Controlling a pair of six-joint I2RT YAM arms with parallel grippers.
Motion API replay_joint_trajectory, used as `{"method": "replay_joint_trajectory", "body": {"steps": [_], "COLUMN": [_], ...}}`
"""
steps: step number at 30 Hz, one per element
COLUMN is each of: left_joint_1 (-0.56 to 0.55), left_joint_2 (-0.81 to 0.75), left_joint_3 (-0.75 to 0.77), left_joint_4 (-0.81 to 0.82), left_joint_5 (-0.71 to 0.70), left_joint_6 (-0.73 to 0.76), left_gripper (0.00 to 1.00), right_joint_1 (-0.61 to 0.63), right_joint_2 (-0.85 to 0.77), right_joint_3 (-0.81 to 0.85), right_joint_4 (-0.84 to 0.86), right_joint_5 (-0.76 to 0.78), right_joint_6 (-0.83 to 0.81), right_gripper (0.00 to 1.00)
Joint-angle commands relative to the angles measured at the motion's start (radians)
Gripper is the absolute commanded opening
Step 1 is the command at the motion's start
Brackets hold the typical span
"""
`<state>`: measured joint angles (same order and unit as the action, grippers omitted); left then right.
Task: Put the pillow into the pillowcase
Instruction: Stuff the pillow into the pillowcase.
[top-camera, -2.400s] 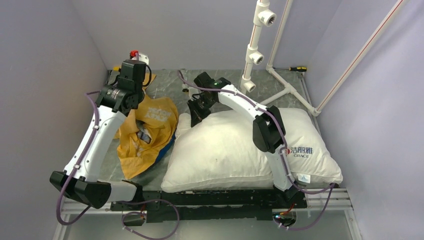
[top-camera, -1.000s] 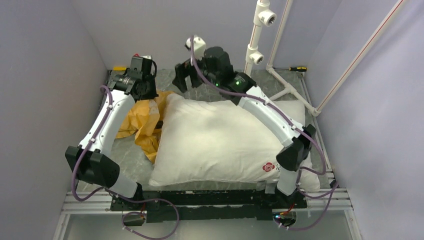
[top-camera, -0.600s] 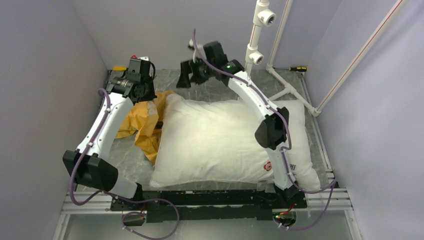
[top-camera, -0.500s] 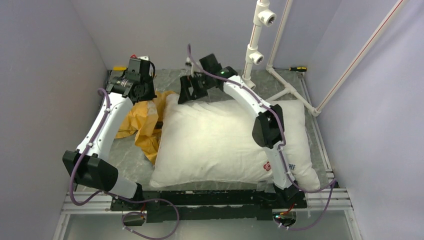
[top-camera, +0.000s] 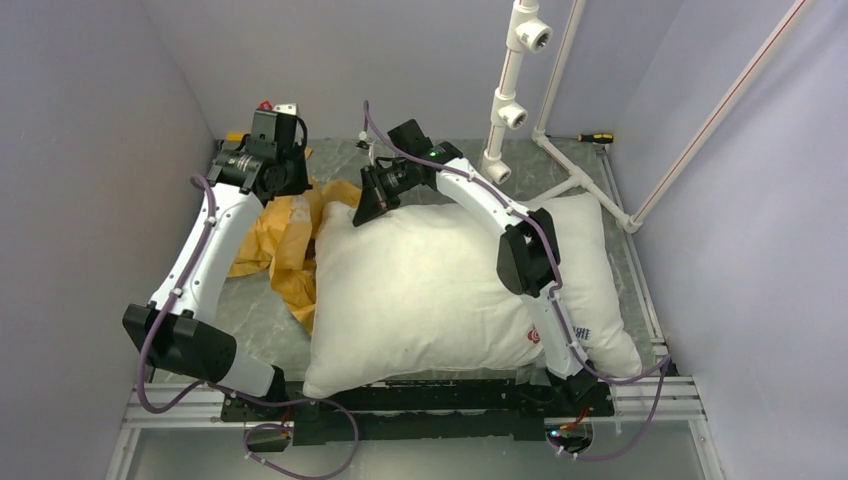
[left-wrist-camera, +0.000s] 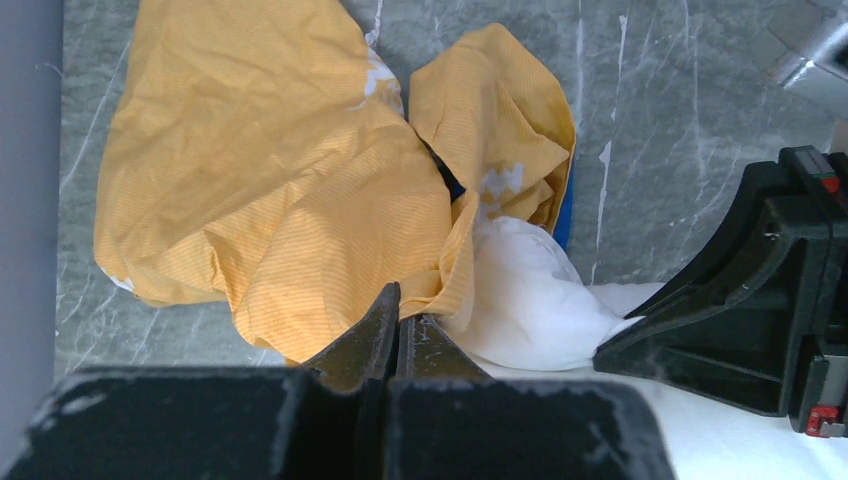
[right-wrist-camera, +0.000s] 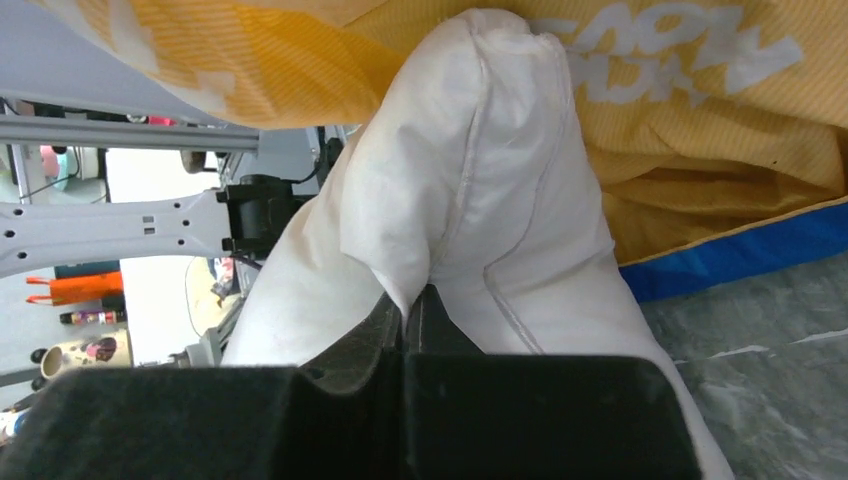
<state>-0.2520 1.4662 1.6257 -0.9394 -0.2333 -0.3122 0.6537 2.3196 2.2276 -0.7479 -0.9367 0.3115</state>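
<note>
The plump white pillow (top-camera: 440, 290) lies across the middle of the table, its red logo (top-camera: 533, 336) at the near right end. The pillowcase (top-camera: 275, 245) is crumpled to its left, orange-yellow side out, with a blue edge (right-wrist-camera: 740, 250) showing. My left gripper (top-camera: 293, 192) is shut on an orange fold of the pillowcase (left-wrist-camera: 300, 200), held up at its far end. My right gripper (top-camera: 365, 208) is shut on the pillow's far left corner (right-wrist-camera: 470, 170), which points at the pillowcase. The corner (left-wrist-camera: 520, 300) touches the orange cloth.
A white pipe frame (top-camera: 512, 110) stands at the back right, its foot running along the right wall. A screwdriver (top-camera: 596, 137) lies at the far right edge. Walls close in left, right and behind. A small yellow item (top-camera: 232, 136) sits at the back left.
My right gripper came down from above the table's far edge and shut on the pillow's far left corner. The pillow shifted a little. My left gripper stayed shut on the pillowcase.
</note>
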Motion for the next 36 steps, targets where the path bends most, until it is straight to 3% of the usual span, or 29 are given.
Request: {"method": "replay_joint_trajectory", "body": {"steps": [1,8,15,20,24,28,36], "left_joint_1": [0.002,0.002,0.002,0.002,0.002,0.002,0.002], "left_joint_2": [-0.023,-0.029,-0.049,-0.074,-0.099,-0.132,-0.169], "left_joint_3": [0.051,0.109,0.148,0.141,0.158,0.177,0.204], "left_joint_4": [0.037,0.039,0.015,-0.005,-0.035,-0.061,-0.096], "left_joint_5": [0.012,0.019,-0.02,-0.034,-0.095,-0.165,-0.273], "left_joint_6": [0.001,-0.041,-0.043,-0.049,-0.055,-0.053,0.015], "left_gripper": [0.0,0.0,0.0,0.0,0.0,0.0,0.0], "right_joint_1": [0.006,-0.019,-0.014,0.001,0.025,0.094,0.143], "right_joint_2": [-0.1,-0.302,-0.56,-0.551,-0.552,-0.547,-0.569], "right_joint_3": [0.06,0.081,-0.144,-0.107,-0.159,-0.193,-0.211], "right_joint_4": [0.029,0.085,0.363,0.395,0.537,0.643,0.709], "right_joint_5": [-0.038,0.156,0.528,0.743,0.894,1.097,1.297], "right_joint_6": [0.016,0.023,0.023,0.008,-0.017,-0.144,-0.274], "right_gripper": [0.0,0.0,0.0,0.0,0.0,0.0,0.0]}}
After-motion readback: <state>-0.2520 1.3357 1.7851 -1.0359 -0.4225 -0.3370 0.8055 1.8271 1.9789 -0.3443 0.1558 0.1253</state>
